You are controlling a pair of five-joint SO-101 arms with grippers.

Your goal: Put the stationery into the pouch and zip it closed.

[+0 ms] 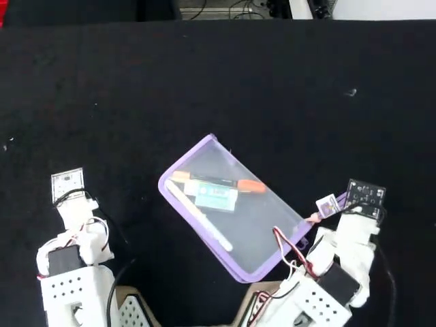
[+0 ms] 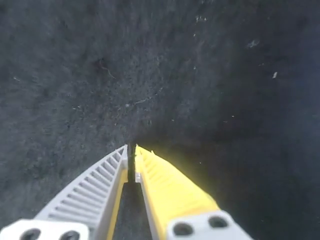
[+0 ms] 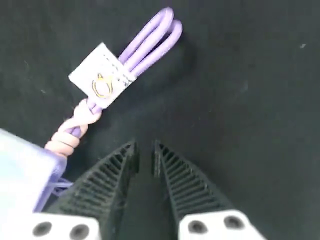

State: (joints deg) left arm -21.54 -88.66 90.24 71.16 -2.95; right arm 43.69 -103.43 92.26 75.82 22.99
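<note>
Yellow and white ribbed fingers of the left gripper (image 2: 131, 150) are pressed together on nothing, low over bare black cloth (image 1: 306, 88), well apart from the work. The right gripper (image 3: 145, 147) has its black fingers parted a little, with nothing between them, just beside the pink zip pull (image 3: 67, 137) with its white tag (image 3: 102, 75) and purple cord loop (image 3: 150, 35). Beyond the arms, the clear, purple-edged pouch (image 1: 255, 218) lies slantwise mid-table. Inside it are an orange-capped marker (image 1: 218, 182), a teal-labelled eraser (image 1: 216, 197) and a white pen (image 1: 201, 218). The filling looks done. With the pull at the pouch's near corner, the zip seems drawn closed too, though its teeth are too small to confirm.
</note>
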